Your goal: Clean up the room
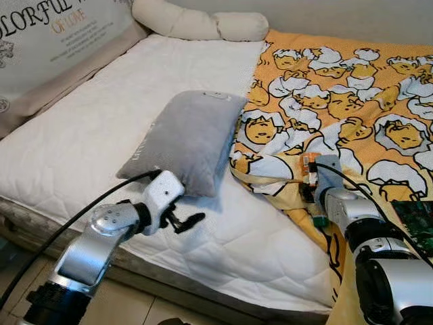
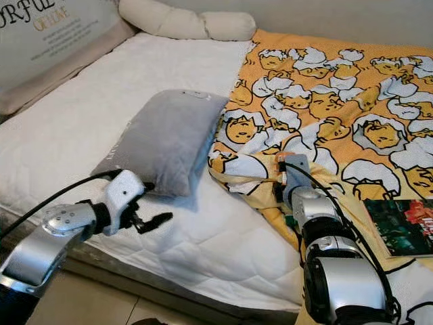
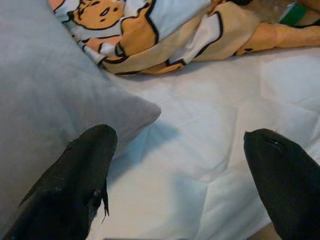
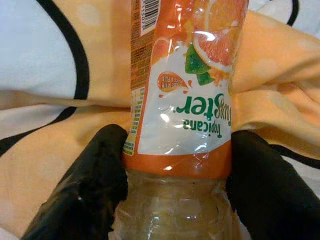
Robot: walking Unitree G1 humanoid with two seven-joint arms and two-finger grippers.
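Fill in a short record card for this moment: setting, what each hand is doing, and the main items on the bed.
Setting: bed with white quilted mattress
Right hand: closed on an orange-labelled juice bottle lying on the blanket
Left hand: open, empty, beside the pillow's near corner
Pillow: grey pillow lying on the mattress, its edge against the blanket
Blanket: orange cartoon-print blanket covering the bed's right side, rumpled at its near edge
Other: cream bolster at the far end; dark green book on the blanket
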